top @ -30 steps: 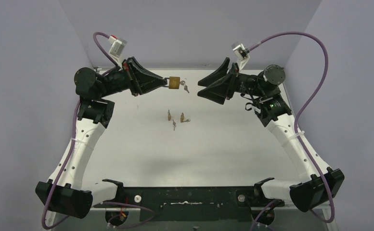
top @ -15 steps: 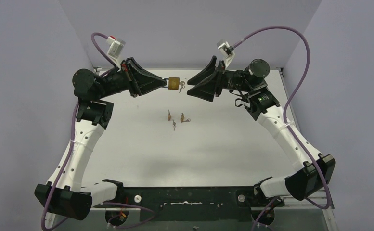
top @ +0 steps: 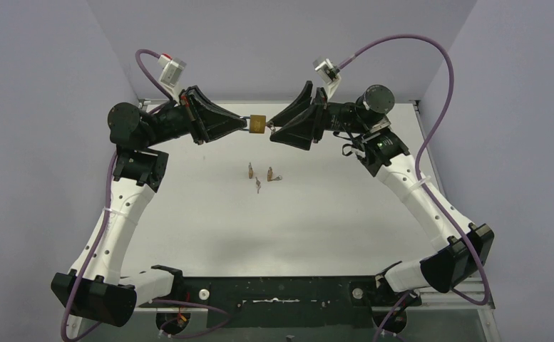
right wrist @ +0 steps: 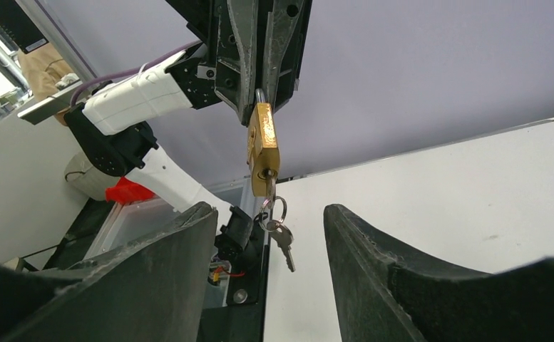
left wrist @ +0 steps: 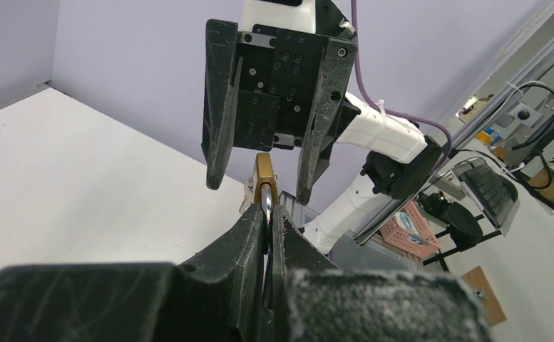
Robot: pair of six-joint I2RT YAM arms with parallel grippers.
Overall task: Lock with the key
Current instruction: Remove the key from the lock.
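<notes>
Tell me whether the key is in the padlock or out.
In: the key juts from the padlock base, with ring and spare key dangling below.

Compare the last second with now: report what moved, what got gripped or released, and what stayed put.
The right gripper swung left along the far side of the table until its open jaws flank the key bunch hanging from the padlock; nothing is gripped yet. The left gripper stayed shut on the padlock's shackle in the same spot. The loose keys did not move.
</notes>
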